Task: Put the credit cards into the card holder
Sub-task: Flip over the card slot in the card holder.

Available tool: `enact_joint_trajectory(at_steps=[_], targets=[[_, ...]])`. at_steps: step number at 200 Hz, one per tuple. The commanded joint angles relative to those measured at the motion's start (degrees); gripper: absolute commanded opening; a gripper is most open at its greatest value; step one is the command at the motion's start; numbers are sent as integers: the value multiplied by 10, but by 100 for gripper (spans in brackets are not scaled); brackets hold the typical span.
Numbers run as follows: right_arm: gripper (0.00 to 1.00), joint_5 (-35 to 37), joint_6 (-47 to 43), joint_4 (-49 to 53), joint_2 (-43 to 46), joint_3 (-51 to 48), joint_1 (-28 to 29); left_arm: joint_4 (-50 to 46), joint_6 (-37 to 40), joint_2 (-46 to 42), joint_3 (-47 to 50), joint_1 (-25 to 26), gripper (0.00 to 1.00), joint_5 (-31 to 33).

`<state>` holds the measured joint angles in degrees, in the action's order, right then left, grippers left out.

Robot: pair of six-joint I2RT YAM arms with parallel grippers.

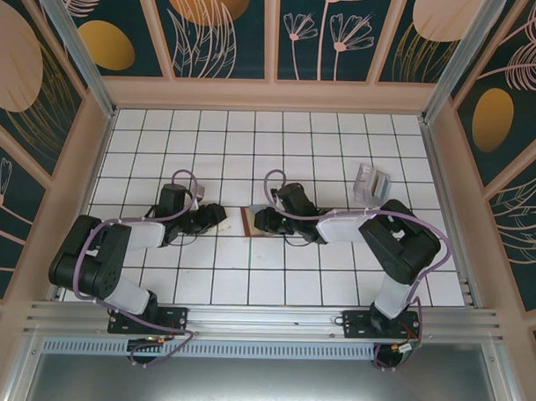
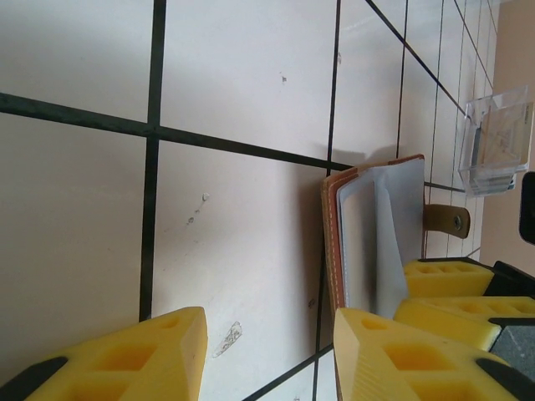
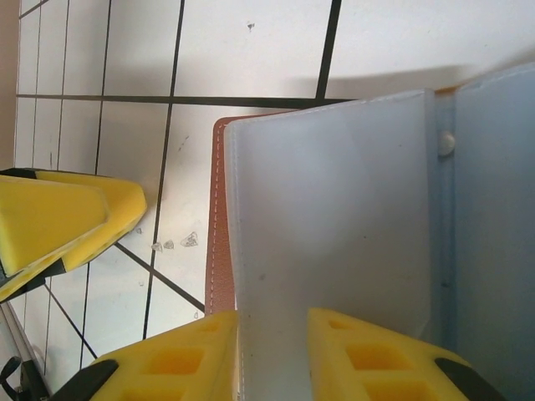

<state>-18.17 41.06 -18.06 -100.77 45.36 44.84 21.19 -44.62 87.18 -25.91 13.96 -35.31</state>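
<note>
Brown card holder (image 2: pixel 331 234) lies open on the tiled surface (image 2: pixel 234 83). Over it the right hand (image 3: pixel 274 338) is part open and empty; the left hand (image 2: pixel 267 334) is spread apart beside it.

Card holder's whitish sleeve visible between pincer fingers (image 3: pixel 376 359).

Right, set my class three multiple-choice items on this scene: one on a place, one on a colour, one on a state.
1. Where is the card holder?
A at the far wall
B beside the left arm's base
C at the right gripper

2. What colour is its cover?
A black
B brown
C green

3. The left gripper is:
A open and empty
B shut on a card
C shut on a pen

Key:
C, the top view shows it at that gripper's tip.
B, a brown stitched edge shows.
A, nothing lies between its fingers.
</note>
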Motion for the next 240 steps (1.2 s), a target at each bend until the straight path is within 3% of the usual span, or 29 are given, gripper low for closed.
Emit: enact_joint_trajectory(at_steps=[1,126,169,215,240], targets=[[26,-12,10,-16,10,-9,-7,-2,8,0,-2,-1,45,7],[33,-8,13,-5,-12,2,-5,-11,18,1,0,-1,45,12],[45,96,-48,88,19,54,36,-6,18,11,-5,-1,44,11],[49,200,-107,190,15,114,49,32,2,34,-2,2,43,-9],[51,211,-119,211,5,128,49,49,-4,34,6,7,43,-7]])
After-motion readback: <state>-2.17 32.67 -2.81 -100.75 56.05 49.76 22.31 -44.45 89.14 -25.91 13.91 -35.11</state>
